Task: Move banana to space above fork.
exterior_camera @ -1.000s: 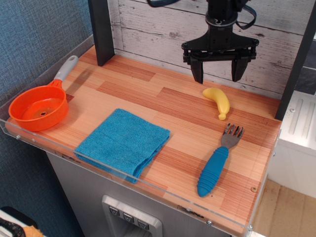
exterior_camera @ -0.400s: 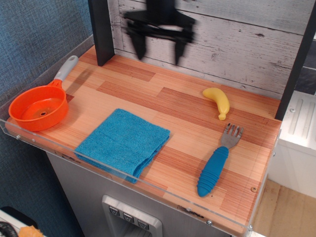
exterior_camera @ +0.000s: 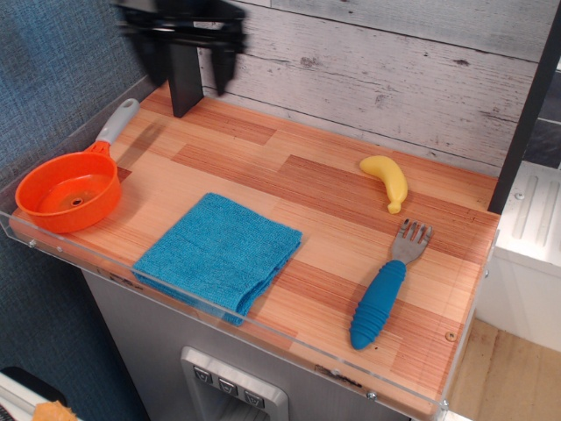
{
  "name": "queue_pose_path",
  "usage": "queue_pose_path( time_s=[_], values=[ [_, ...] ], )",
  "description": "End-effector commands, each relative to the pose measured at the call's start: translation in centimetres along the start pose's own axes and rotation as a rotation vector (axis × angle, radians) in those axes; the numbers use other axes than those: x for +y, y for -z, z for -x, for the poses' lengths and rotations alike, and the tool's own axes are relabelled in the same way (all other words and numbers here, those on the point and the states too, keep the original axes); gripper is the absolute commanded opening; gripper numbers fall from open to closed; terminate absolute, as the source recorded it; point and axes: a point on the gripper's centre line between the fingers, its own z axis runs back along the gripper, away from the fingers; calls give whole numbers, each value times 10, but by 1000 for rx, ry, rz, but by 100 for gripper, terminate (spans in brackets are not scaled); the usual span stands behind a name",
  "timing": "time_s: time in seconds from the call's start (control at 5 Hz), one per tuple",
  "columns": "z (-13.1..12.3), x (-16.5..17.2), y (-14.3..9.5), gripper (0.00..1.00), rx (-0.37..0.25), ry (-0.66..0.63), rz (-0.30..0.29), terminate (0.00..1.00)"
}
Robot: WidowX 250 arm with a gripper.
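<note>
Since a second earlier the gripper [exterior_camera: 186,66] had swung from above the banana [exterior_camera: 387,179] to the far left corner, near the dark post; nothing else shifted. Its fingers [exterior_camera: 223,70] hung blurred, spread apart and empty (motion smear hid detail). That smooth, curved yellow plastic piece lay on the wood-grain table [exterior_camera: 263,167] just beyond the tines of the fork [exterior_camera: 387,281], so the placement looked done. Its ribbed blue handle pointed toward the front edge; grey tines faced the banana.
</note>
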Motion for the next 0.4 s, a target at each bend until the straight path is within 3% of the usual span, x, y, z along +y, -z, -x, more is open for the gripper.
queue_pose_path(
  time_s=[0.0,0.2],
  values=[
    [-16,28,-38,100,-101,-39,-1,0],
    [-16,28,-38,100,-101,-39,-1,100]
  ],
)
